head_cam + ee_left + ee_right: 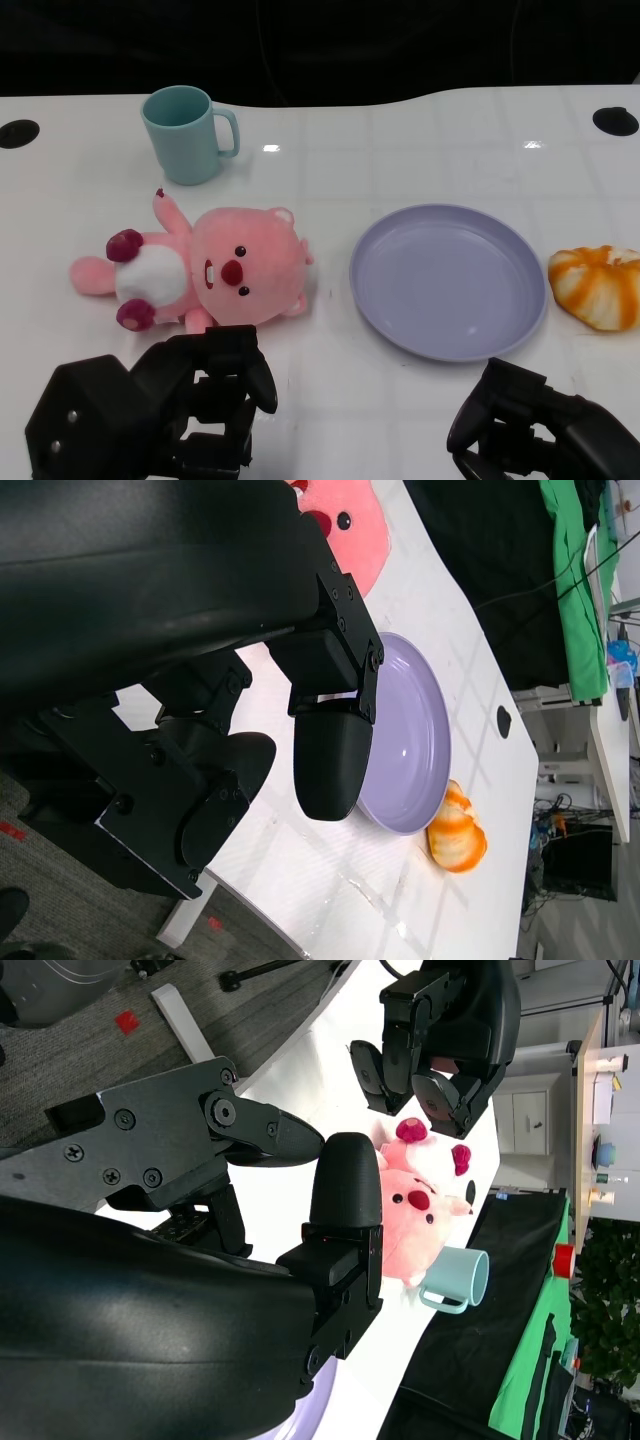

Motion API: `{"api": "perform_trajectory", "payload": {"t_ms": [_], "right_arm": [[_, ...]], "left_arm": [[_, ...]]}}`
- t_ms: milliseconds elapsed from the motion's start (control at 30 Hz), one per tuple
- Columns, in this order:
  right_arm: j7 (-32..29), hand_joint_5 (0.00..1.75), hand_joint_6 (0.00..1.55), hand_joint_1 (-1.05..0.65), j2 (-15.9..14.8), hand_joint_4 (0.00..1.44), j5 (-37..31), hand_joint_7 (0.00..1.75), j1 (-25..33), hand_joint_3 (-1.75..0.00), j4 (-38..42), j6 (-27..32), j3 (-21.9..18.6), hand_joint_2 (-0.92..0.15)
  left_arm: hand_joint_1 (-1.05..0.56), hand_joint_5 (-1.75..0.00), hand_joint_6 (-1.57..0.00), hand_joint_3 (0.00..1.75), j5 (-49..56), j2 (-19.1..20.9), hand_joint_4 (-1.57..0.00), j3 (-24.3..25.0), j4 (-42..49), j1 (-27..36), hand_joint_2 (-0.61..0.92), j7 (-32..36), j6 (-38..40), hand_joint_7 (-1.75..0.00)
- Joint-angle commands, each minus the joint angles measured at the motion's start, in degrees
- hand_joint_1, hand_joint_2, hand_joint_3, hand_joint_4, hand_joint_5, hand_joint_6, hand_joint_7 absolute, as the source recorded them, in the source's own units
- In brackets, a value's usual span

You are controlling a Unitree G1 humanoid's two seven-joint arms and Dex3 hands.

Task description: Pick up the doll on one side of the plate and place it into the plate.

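Pink plush doll (200, 270) lies on its back left of the lilac plate (380, 300), not touching it. Looks soft, light, squashy; best grasped across the round head or belly, not a thin limb. Left hand (175, 410) hangs just near side of the doll, fingers apart, empty. Right hand (540, 425) low, also empty. Bare table between doll and plate; teal mug (187, 133) behind, orange bun (598, 286) beyond plate
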Motion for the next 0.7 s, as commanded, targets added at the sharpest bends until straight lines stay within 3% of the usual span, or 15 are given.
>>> {"api": "perform_trajectory", "payload": {"t_ms": [33,700], "right_arm": [[-0.18,1.75,0.43,-0.21,0.07,0.65,0.42,1.68,0.14,-0.67,0.25,0.03,-0.28,-0.85],[-0.24,1.75,0.43,-0.20,-0.13,0.65,0.25,1.68,0.22,-0.67,-0.15,0.46,-0.30,-0.85]], "left_arm": [[0.00,-1.75,-0.87,1.49,0.03,0.59,-0.92,0.39,0.36,0.00,0.37,-0.13,0.21,-1.57],[0.02,-1.75,-0.85,1.50,0.15,0.45,-0.91,0.35,-0.21,-0.05,0.37,0.10,1.16,-1.60]]}}
